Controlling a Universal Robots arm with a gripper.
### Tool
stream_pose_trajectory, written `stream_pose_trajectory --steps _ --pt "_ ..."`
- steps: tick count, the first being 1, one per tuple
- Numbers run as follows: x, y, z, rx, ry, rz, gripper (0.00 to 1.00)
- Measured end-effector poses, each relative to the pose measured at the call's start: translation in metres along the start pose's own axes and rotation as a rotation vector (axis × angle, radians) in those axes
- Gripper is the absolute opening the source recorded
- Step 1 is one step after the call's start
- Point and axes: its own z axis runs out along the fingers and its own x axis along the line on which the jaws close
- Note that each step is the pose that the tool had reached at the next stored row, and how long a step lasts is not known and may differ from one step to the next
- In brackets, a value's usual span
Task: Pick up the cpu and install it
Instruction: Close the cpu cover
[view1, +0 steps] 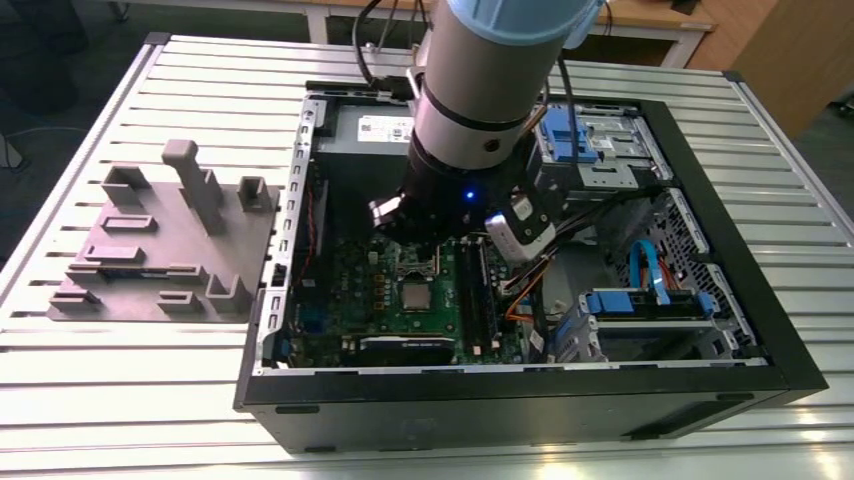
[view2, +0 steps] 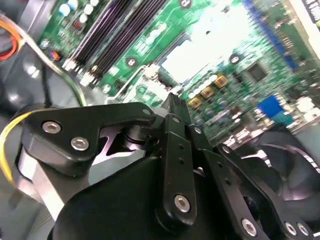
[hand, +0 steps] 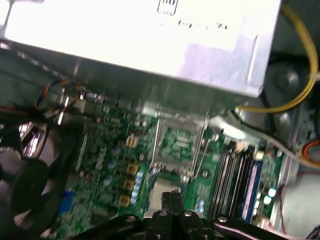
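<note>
Two fingers (view2: 174, 136), seemingly clenched empty, hover over one cpu (view1: 418, 296) on one motherboard (view1: 350, 300).

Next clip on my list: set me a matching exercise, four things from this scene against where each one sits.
Things
1. cpu
2. grey moulded plate
3. grey box with a white label
4. memory slots

Places
A. on the slatted table, outside the computer case, at the exterior view's left
B. at the case's far end, behind the arm
C. small silvery square near the middle of the green motherboard
D. long dark strips along the motherboard's edge at the exterior view's right

Pairs: 1-C, 2-A, 3-B, 4-D
</note>
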Motion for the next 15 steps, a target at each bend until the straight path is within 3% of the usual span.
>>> stream_pose_trajectory --steps 1,2,15 --pt "-0.0001 -0.0001 0.0001 -0.0141 -0.0030 -0.004 0.11" --pt "-0.0002 -0.0001 0.0006 -0.0162 -0.0026 -0.013 0.11" --pt "-0.0007 -0.0011 0.0086 -0.0030 0.0247 -0.244 0.11"
